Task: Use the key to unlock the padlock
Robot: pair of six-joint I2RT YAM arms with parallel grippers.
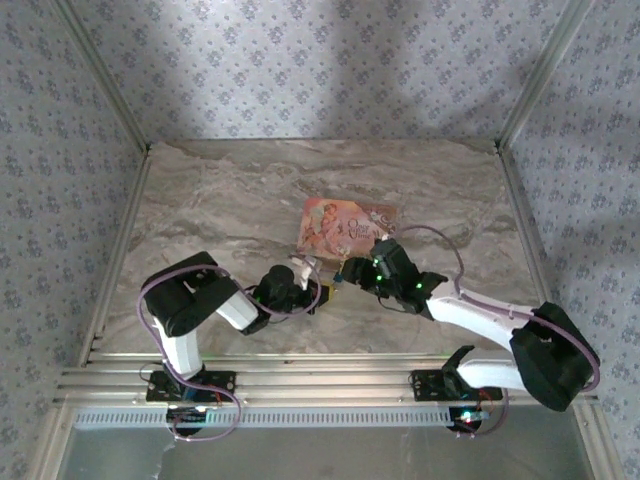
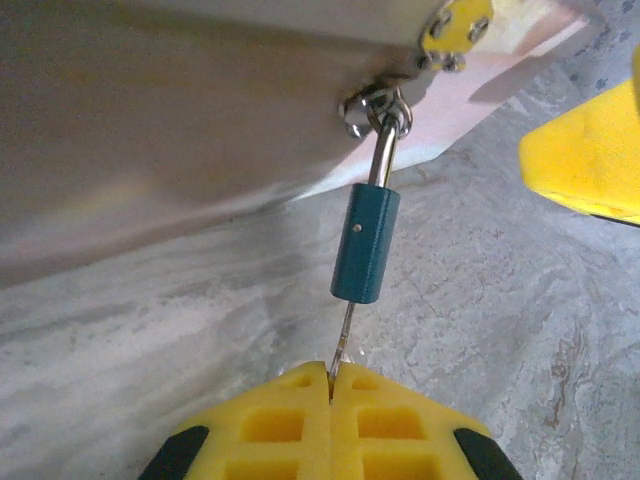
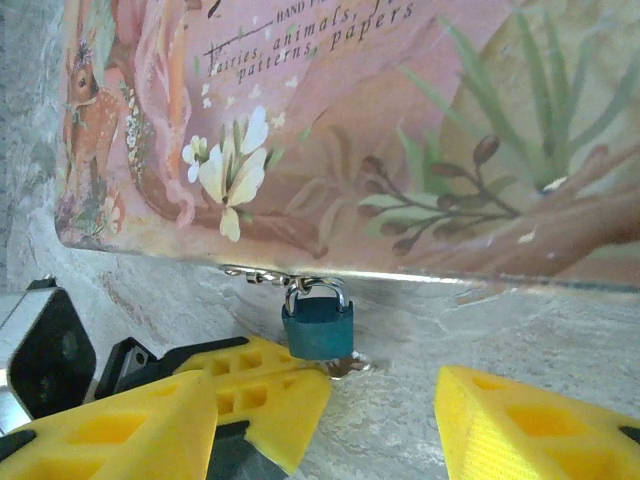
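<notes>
One blue padlock hangs from the clasp on the near side of one pink picture box, near the middle of the worktop.
One key stands in the padlock's underside, and the left hand, directly below the padlock, is pinched narrow on the key's end. The right hand is spread wide just beside the padlock, with the padlock ahead between its two fingers, untouched. Two hands in all.

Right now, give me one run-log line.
left gripper: shut on key | key: in padlock keyhole | padlock: hanging on box hasp | right gripper: open, near padlock
</notes>
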